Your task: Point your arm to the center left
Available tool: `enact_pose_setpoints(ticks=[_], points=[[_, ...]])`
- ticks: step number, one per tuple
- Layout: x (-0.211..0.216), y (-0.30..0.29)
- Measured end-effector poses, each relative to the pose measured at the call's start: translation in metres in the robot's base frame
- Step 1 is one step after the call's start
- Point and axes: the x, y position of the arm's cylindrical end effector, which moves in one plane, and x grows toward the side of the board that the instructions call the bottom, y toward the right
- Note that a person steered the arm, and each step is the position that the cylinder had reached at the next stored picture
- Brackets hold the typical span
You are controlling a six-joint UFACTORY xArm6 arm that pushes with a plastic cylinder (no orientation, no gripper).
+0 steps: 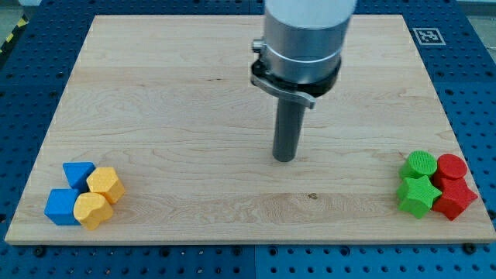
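Observation:
My tip (284, 159) rests on the wooden board (178, 101), a little right of the board's middle and toward the view's bottom. It touches no block. At the bottom left sits a cluster: a blue triangular block (78, 173), a blue cube (60, 207), a yellow hexagonal block (105, 184) and a yellow heart-shaped block (92, 211). At the bottom right sits another cluster: a green cylinder (421, 163), a green star block (418, 194), a red cylinder (452, 167) and a red star-like block (454, 198).
The board lies on a blue perforated table (23, 85). A black-and-white marker tag (427, 36) is at the board's top right corner. The arm's grey body (304, 39) hangs over the board's top middle.

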Motion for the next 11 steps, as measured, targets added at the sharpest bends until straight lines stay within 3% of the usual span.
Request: enact_pose_setpoints(ticks=[2, 3, 5, 11], points=[[-0.002, -0.039], [-0.042, -0.076], [-0.061, -0.154], [-0.061, -0.167]])
